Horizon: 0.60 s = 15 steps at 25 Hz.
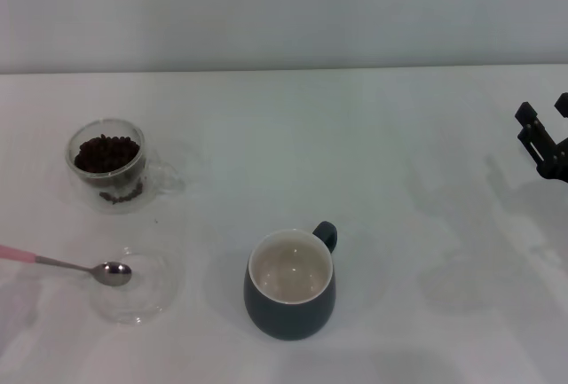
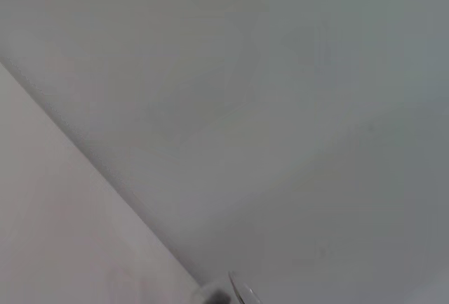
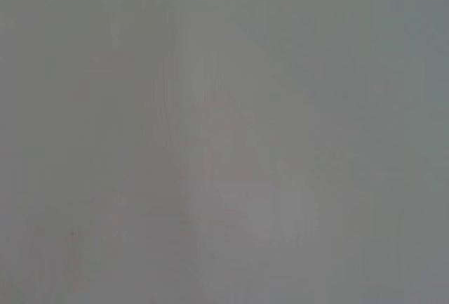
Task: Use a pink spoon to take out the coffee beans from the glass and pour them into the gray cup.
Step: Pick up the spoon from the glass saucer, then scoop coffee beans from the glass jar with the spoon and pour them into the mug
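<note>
1. The white table (image 1: 399, 136) is the largest thing and carries everything; behind its far edge there is a plain pale wall (image 1: 284, 11).
2. The right gripper (image 1: 543, 140), black, shows at the right edge of the head view, above the table. Its jaws stand apart with an open gap between them, and nothing is held in them. All the task's things are far to the left of these jaws.
3. The gray cup (image 1: 290, 286), a rounded dark blue-gray ceramic mug with a cream-white inside, stands upright on the near part of the table. It is nearer to the robot than the right jaws and well apart from them. Its small loop handle points away and to the right. I see no beans inside it.
4. A flat shallow clear glass dish (image 1: 133, 288) lies just left of the gray cup, even farther from the right jaws.
5. The glass (image 1: 106, 164), a small clear double-walled cup with a clear side handle, stands upright beyond the dish, well apart from the gray cup.
6. The pink spoon (image 1: 62, 265), with a shiny metal bowl and a pale pink handle, has its bowl over the dish. The handle runs out past the left edge of the head view, so I cannot tell what holds it.
7. The coffee beans (image 1: 106, 152), small and dark brown, lie in a heap inside the glass.
8. The left gripper is not seen in any view, so I cannot tell the state of its jaws.
</note>
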{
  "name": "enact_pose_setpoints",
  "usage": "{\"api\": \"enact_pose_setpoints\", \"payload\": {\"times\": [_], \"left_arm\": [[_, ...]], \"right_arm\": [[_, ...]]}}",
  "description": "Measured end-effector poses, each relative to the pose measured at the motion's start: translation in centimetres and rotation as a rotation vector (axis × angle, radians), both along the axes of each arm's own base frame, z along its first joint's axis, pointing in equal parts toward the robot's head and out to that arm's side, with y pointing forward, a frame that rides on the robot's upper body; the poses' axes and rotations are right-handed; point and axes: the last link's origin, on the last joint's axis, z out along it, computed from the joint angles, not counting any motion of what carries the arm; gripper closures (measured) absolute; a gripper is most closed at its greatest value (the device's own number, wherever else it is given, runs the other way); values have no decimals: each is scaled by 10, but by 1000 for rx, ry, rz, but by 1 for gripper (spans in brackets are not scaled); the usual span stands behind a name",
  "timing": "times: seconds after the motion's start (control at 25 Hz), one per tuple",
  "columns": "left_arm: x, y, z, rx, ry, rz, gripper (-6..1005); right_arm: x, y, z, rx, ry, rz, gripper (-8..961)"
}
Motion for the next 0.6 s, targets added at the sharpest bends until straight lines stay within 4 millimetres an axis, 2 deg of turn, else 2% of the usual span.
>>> {"api": "enact_pose_setpoints", "payload": {"times": [0.36, 0.6], "left_arm": [[2, -3, 26, 46, -26, -77, 869], [7, 5, 49, 91, -3, -159, 868]], "right_arm": [[2, -1, 2, 14, 7, -15, 340], [2, 1, 3, 19, 7, -14, 340]]}}
